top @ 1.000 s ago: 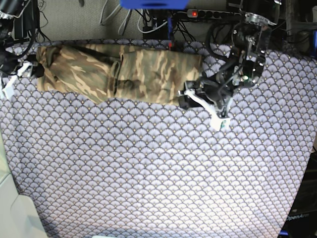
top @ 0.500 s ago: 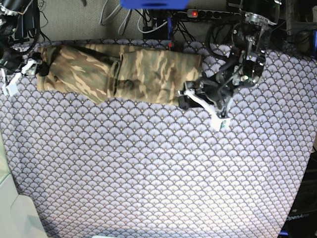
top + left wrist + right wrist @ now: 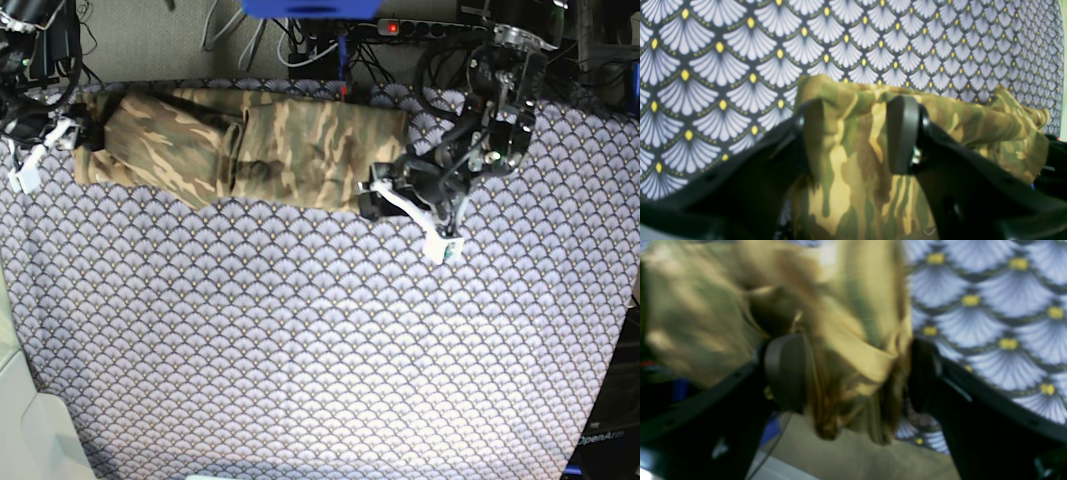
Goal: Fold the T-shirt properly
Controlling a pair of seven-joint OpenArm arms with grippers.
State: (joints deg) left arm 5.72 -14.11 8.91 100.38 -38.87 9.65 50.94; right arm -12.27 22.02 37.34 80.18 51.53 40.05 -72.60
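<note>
A: T-shirt (image 3: 250,150) lies as a long band at the far edge of the surface (image 3: 300,350), on the tablecloth (image 3: 320,330). How far are we?

B: We judge the lengthwise folds done; the crosswise folds are left.

A: And our end effectors?

B: Left end effector (image 3: 857,133) sits at the T-shirt's one end, fingers apart with cloth between them. Right end effector (image 3: 853,373) straddles the opposite end, spread wide. We cannot tell if either grips.
</note>
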